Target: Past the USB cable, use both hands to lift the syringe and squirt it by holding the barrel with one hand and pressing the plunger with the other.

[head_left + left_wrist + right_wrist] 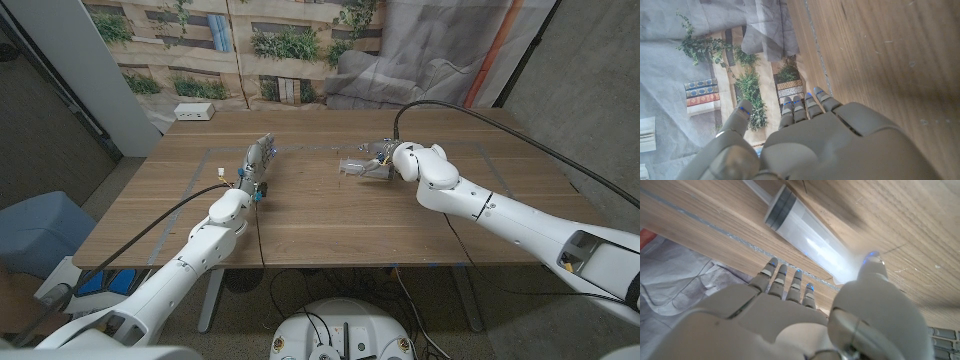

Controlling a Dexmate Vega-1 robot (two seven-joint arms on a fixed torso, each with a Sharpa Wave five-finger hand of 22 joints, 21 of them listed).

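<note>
The clear syringe [355, 167] lies on the wooden table [330, 225], right of the middle. In the right wrist view its barrel [812, 245] runs slantwise on the wood, with a grey plunger seal [779, 205] inside. My right hand [385, 160] is right beside the syringe, fingers [786, 280] straight and thumb [872, 262] over the barrel's end; I cannot tell if it touches. My left hand [258, 158] is raised at left of centre, well apart from the syringe. Its fingers [805, 106] are stretched out and hold nothing.
A white box [193, 111] sits at the table's far left corner. A small white plug on yellow wires sticks out from my left wrist. Pale tape lines [300, 148] mark a rectangle on the table. Printed backdrops hang behind the table.
</note>
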